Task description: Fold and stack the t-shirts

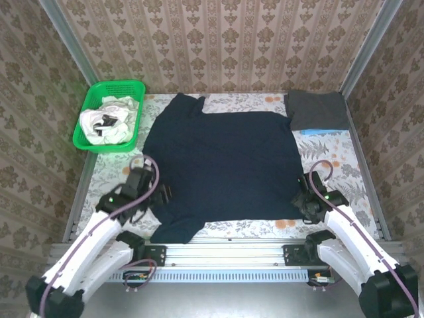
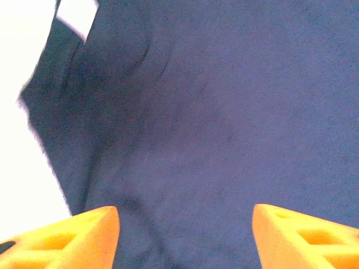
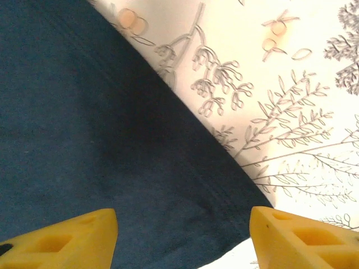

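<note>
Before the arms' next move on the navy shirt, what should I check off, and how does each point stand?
1. Navy t-shirt spread flat: ok.
2. Left gripper open above its left edge: ok.
3. Right gripper open above its near right corner: ok.
4. Either gripper touching cloth: cannot tell.
5. Grey t-shirt folded at far right: ok.
6. White t-shirts folded: not ok, bunched in green basket.
</note>
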